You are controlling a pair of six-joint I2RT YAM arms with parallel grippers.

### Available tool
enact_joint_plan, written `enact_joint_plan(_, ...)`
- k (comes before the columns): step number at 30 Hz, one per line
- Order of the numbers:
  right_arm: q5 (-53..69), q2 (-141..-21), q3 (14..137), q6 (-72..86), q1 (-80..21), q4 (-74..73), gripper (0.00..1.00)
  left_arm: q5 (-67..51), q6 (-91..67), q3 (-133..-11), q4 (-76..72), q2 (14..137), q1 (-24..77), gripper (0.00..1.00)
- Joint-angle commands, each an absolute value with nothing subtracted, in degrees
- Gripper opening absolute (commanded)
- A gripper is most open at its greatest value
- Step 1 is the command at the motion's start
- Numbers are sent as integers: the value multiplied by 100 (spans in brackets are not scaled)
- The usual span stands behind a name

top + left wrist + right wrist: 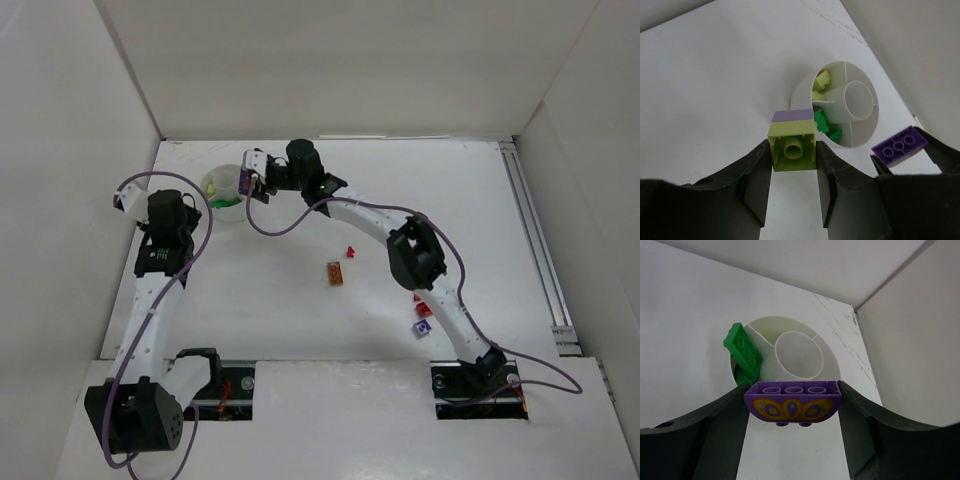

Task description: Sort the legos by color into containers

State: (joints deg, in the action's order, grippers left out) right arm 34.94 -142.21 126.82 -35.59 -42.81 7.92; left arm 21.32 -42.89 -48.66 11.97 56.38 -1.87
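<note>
On the white table (300,330), both arms reach toward the far left corner, the left arm (150,300) from the near left and the right arm (400,240) in a long bend across the middle. Between their wrists sits the round white dish (222,190), with a ring at its centre and dividers running out to the wall.

At the dish's left side, the left gripper (792,155) is closed on a lime-yellow brick (792,150), a finger pressed to each flank, with a pale purple piece (792,115) joined to its far end. The right gripper (792,400) clamps a purple curved brick (792,405), printed in yellow and orange, by its ends, just at the rim.

Inside the dish, one compartment holds lime-yellow bricks (821,82) and the next one holds green bricks (825,125); a flat green plate (745,352) leans across the wall there.

Out on the table lie an orange-brown brick (335,272), a tiny red brick (350,251) just beyond it, and further right, beside the right arm, two red bits (421,303) and a purple brick (423,326)
</note>
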Motion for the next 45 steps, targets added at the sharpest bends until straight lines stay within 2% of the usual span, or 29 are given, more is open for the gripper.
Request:
enact_joint_plan(1, 3586, -14518, 13420, -3454, -4315, 1028, 41, 1811, -4114, -4747, 791, 5555, -193, 0)
enact_joint_plan(5, 3586, -15107, 14184, -3252, -4368, 1028, 42, 1670, -4061, -4693, 738, 5555, -193, 0)
enact_joint_plan(10, 3313, -15108, 14150, -3076, -4368, 1248, 45, 1670, -4061, -4632, 686, 5441, -193, 0)
enact_joint_plan(12, 3313, -15108, 14150, -3015, -4368, 1248, 49, 1608, -4008, -4632, 625, 5440, -193, 0)
enact_joint_plan(17, 3313, -15108, 14150, -3015, -4368, 1353, 70, 1556, -4008, -4632, 624, 5388, -193, 0)
enact_joint_plan(19, 3313, -15108, 14150, -2962, -4368, 1354, 72, 1556, -4008, -4632, 624, 5388, -193, 0)
enact_joint_plan(23, 3261, -15108, 14150, -2962, -4368, 1354, 91, 1556, -3956, -4632, 624, 5335, -193, 0)
enact_joint_plan(25, 3209, -15161, 14150, -2962, -4368, 1354, 94, 1503, -3955, -4632, 624, 5282, -193, 0)
enact_joint_plan(29, 3208, -15161, 14150, -2909, -4368, 1354, 95, 1442, -3955, -4632, 624, 5282, -193, 0)
enact_joint_plan(32, 3208, -15100, 14150, -2909, -4368, 1354, 92, 1441, -3902, -4632, 624, 5334, -193, 0)
enact_joint_plan(37, 3251, -14626, 13572, -2909, -4316, 1354, 92, 829, -3639, -4580, 379, 5335, -193, 0)
enact_joint_plan(41, 4129, -13634, 12264, -2961, -4035, 1354, 91, -296, -3121, -4457, -226, 5335, -193, 0)
enact_joint_plan(45, 4544, -12351, 10062, -3102, -3894, 1354, 90, -1712, -2831, -4307, -869, 5396, -193, 0)
